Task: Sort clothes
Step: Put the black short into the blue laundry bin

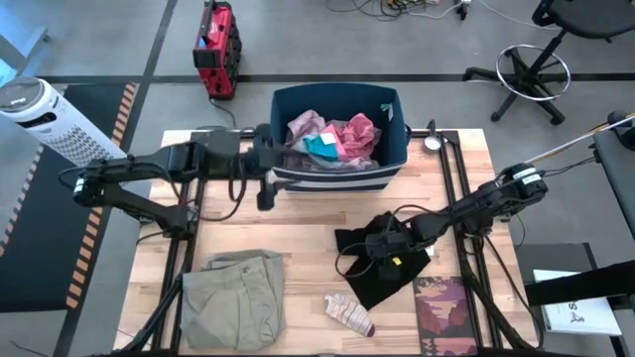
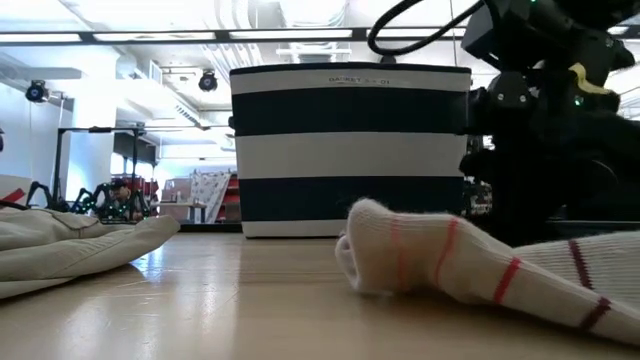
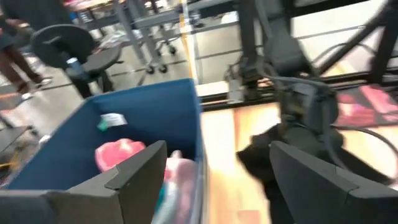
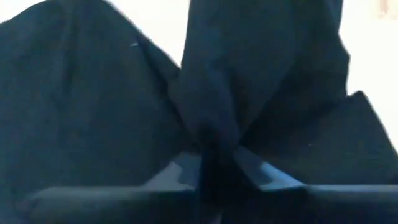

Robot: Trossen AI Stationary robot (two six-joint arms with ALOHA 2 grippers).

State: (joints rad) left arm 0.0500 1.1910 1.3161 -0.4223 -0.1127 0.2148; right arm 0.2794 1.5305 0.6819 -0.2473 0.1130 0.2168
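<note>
Overhead, table-level, two wrist views.

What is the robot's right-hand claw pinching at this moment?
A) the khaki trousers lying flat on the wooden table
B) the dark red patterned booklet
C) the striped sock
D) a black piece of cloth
D: the right gripper sits on the black fabric garment spread on the table, and the right wrist view shows its fingers closed on a fold of that black cloth.
</note>
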